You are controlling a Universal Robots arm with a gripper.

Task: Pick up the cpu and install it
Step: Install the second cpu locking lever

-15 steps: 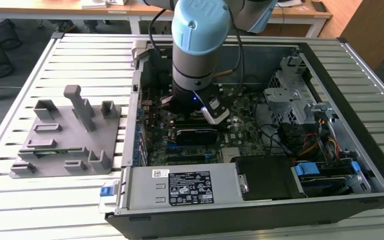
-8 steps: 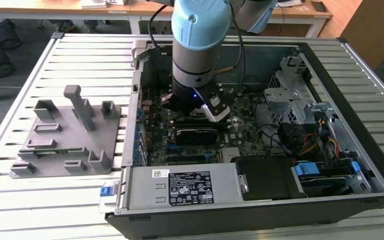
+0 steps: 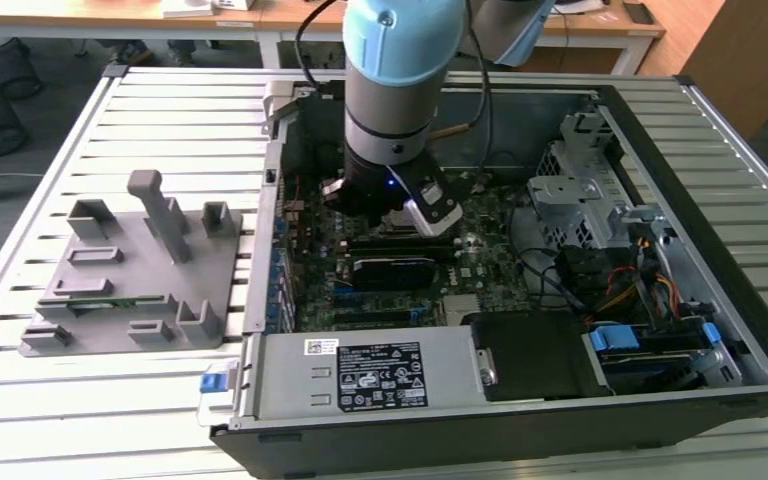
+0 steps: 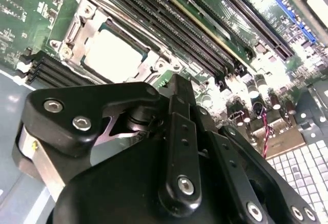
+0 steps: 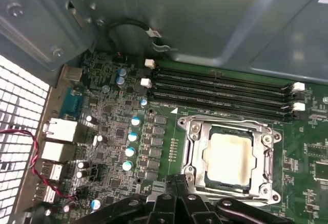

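The cpu [image 5: 228, 154] has a pale, matt metal top inside a shiny bare-metal socket frame [image 5: 194, 131]. The claw [image 4: 174, 131] is matt black with bright steel screws. The board [image 5: 110, 131] is glossy green.

In the exterior view the hand hides the socket beneath it. In both wrist views the hand [image 5: 177, 203] is cut off by the picture's edge, but its fingertips can be seen. In the second wrist view the cpu [image 4: 115, 55] is washed out by glare.
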